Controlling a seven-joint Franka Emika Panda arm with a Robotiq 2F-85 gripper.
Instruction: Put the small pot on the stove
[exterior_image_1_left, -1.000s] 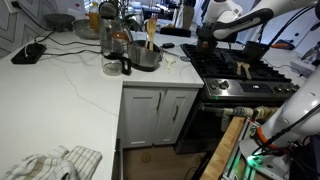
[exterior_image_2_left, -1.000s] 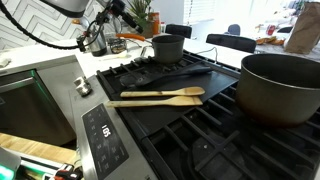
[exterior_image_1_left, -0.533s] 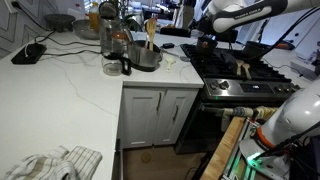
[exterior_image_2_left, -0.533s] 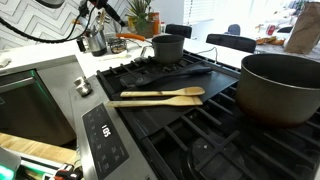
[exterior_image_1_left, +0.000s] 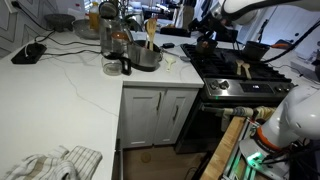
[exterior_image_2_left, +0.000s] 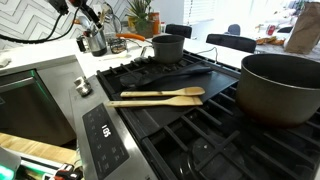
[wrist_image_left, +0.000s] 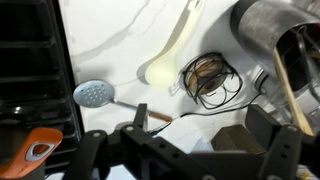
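The small pot (exterior_image_2_left: 167, 47), dark and round, stands on a back grate of the stove (exterior_image_2_left: 170, 125). It also shows at the stove's back left corner (exterior_image_1_left: 205, 44) in an exterior view. My gripper (wrist_image_left: 205, 130) is open and empty. It hangs above the white counter beside the stove (wrist_image_left: 30, 60), away from the pot. In both exterior views the gripper (exterior_image_1_left: 204, 20) (exterior_image_2_left: 86, 12) is raised and apart from the pot.
A steel pot with wooden spoons (exterior_image_1_left: 147, 55) and a glass jug (exterior_image_1_left: 113, 40) stand on the counter. A large dark pot (exterior_image_2_left: 282, 88) and wooden spoons (exterior_image_2_left: 160, 96) are on the stove. A skimmer (wrist_image_left: 95, 94) and a wire trivet (wrist_image_left: 208, 72) lie below the gripper.
My gripper has risen and drawn away from the small pot toward the counter. The pot stays on the grate where it stood.
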